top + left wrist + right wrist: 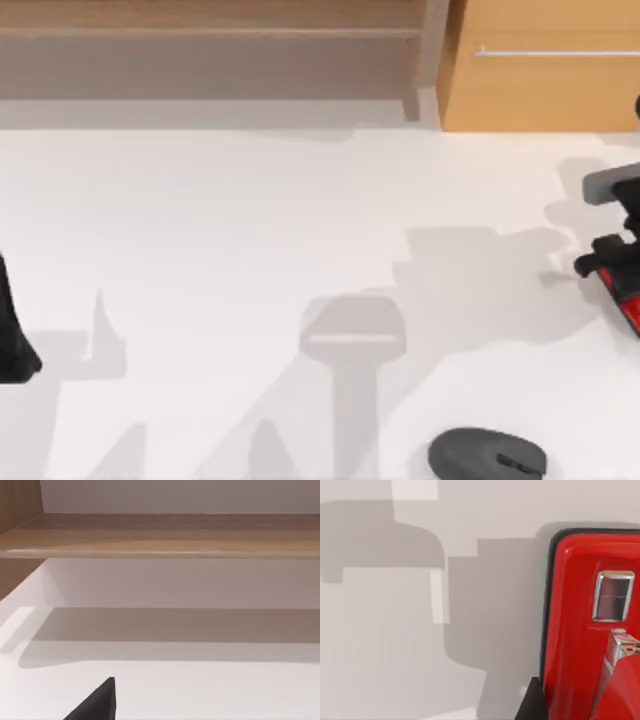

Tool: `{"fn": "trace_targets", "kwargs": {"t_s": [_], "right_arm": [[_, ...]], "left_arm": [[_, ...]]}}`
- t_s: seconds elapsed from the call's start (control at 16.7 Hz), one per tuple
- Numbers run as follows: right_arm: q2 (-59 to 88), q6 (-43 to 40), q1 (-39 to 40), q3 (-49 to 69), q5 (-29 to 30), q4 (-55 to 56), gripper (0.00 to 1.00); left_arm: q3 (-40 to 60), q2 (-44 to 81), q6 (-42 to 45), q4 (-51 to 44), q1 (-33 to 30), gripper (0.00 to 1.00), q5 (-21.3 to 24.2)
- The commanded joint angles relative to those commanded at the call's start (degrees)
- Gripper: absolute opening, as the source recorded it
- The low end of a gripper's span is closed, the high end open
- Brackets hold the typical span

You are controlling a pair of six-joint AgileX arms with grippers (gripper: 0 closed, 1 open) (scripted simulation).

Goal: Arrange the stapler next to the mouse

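The red stapler [628,305] with black trim lies at the table's right edge, partly cut off by the top view's border. My right gripper [612,262] hangs right over it. In the right wrist view the stapler [575,630] looms very close, glossy red with a small metal plate, and a dark part of the gripper sits against its edge. The dark grey oval mouse [487,455] rests near the front edge, right of centre, well apart from the stapler. My left gripper [12,335] is parked at the far left edge.
A low wooden shelf [210,60] runs along the back, and a wooden cabinet [540,80] with a metal handle stands at the back right. The white tabletop [250,220] stretches between the arms, crossed by arm shadows.
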Motion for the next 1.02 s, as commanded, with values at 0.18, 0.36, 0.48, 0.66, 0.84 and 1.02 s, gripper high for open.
{"fn": "trace_targets", "kwargs": {"t_s": [0.18,0.36,0.48,0.66,0.84,1.02], "right_arm": [[0.0,0.0,0.0,0.0,0.0,0.0,0.00],[0.0,0.0,0.0,0.0,0.0,0.0,0.00],[0.0,0.0,0.0,0.0,0.0,0.0,0.00],[-0.1,0.0,-0.1,0.0,0.0,0.0,0.00],[-1.0,0.0,-0.1,1.3,0.0,-2.3,0.00],[-2.6,0.0,-0.2,3.1,0.0,-6.0,0.00]], "left_arm": [[0.0,0.0,0.0,0.0,0.0,1.00,0.0],[0.0,0.0,0.0,0.0,0.0,1.00,0.0],[0.0,0.0,0.0,0.0,0.0,1.00,0.0],[0.0,0.0,0.0,0.0,0.0,1.00,0.0],[0.0,0.0,0.0,0.0,0.0,1.00,0.0],[0.0,0.0,0.0,0.0,0.0,1.00,0.0]]}}
